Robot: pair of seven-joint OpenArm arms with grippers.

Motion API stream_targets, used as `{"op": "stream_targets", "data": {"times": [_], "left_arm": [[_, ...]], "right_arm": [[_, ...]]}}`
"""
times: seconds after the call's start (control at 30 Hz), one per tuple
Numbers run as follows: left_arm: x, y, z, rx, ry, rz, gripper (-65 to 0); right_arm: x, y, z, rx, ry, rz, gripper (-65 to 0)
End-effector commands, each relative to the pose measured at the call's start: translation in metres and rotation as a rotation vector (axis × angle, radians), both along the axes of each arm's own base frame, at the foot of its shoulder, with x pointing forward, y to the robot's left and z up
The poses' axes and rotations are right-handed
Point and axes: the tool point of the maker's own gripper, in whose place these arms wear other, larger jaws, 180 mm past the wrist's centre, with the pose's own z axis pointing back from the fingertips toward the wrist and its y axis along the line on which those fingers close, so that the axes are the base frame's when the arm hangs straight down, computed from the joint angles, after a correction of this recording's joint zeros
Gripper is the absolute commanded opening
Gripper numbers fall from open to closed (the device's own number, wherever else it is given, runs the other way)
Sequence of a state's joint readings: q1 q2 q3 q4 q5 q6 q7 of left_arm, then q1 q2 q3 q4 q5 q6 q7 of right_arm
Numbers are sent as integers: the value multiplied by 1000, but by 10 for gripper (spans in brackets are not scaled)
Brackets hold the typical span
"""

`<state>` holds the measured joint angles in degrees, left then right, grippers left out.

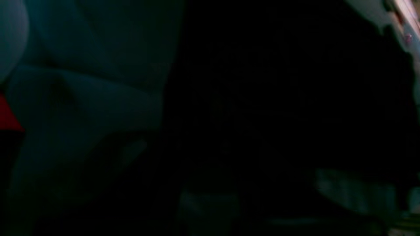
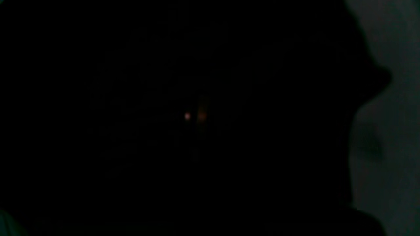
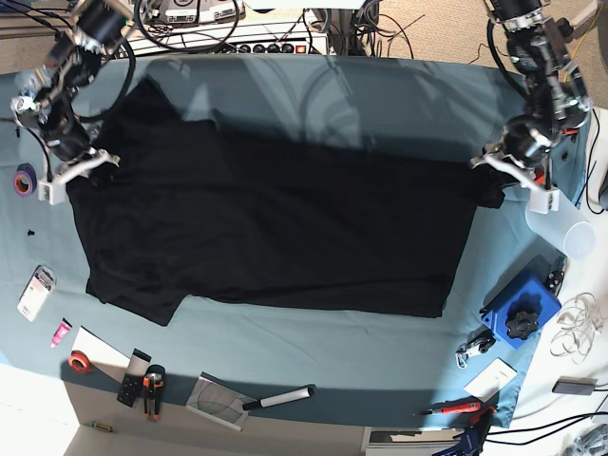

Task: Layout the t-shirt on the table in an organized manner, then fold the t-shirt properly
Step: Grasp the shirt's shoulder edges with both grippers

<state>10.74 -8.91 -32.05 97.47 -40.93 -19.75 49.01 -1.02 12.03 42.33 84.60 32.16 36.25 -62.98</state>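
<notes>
One black t-shirt (image 3: 275,228) is held up by one edge over the middle of the teal-covered bench (image 3: 380,95), printed side not showing, sleeves toward the base view's left. Two arms reach it, one at each end. The right fingers (image 3: 81,169) are pressed together on the shirt's edge at the base view's left; the left fingers (image 3: 502,163) are pressed together on the edge at its right.

Along the bench's rim the base view shows two tape rolls, one purple (image 3: 25,180) and one red (image 3: 81,362), one pair of pliers (image 3: 152,389), one white marker (image 3: 278,399), one red-handled screwdriver (image 3: 454,408) and one blue box (image 3: 521,311).

The wrist views add little. The left one shows dim teal cloth beside black fabric (image 1: 279,98); the right one is almost wholly dark fabric (image 2: 164,131) with a grey strip at its edge. Neither shows the fingers themselves.
</notes>
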Motion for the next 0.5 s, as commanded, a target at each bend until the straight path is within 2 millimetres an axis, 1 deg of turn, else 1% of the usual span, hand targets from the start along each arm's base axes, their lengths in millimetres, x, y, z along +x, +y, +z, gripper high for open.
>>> {"op": "stream_targets", "data": {"times": [0.0, 0.1, 0.3, 0.47], "left_arm": [[10, 5, 13, 16, -57, 19, -650], [14, 5, 13, 49, -70, 29, -650], [17, 9, 16, 65, -91, 46, -650], [21, 8, 19, 65, -101, 46, -650]], "right_arm": [[15, -8, 18, -26, -72, -5, -650], [24, -16, 20, -63, -81, -22, -650], [40, -23, 37, -88, -139, -36, -650], [47, -33, 46, -83, -170, -102, -650]]}}
